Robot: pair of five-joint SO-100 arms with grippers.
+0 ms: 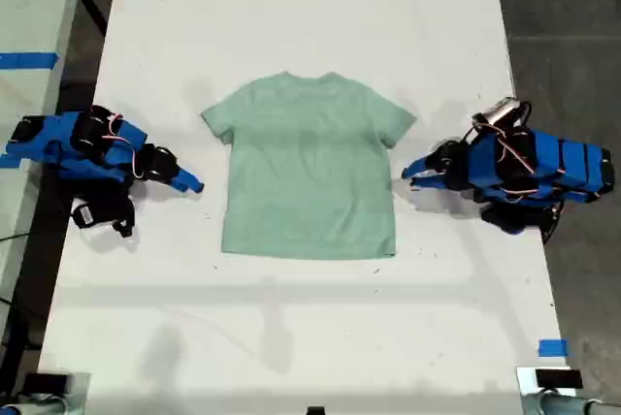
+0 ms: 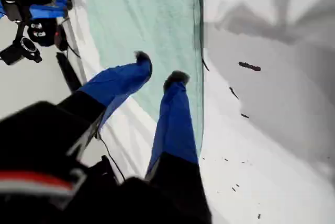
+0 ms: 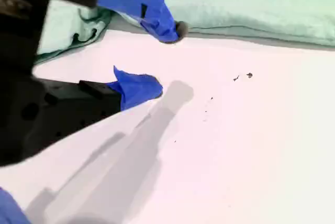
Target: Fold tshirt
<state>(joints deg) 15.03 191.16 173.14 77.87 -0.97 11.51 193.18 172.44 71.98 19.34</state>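
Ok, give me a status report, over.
My first gripper open, empty, by the tshirt edge. My second gripper open, empty, near a sleeve. Tshirt flat, unfolded. Nothing lying on it.

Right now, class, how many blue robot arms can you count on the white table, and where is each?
2. One arm lies on the table at the exterior view's left of the tshirt, the other arm at its right; none seems hidden.
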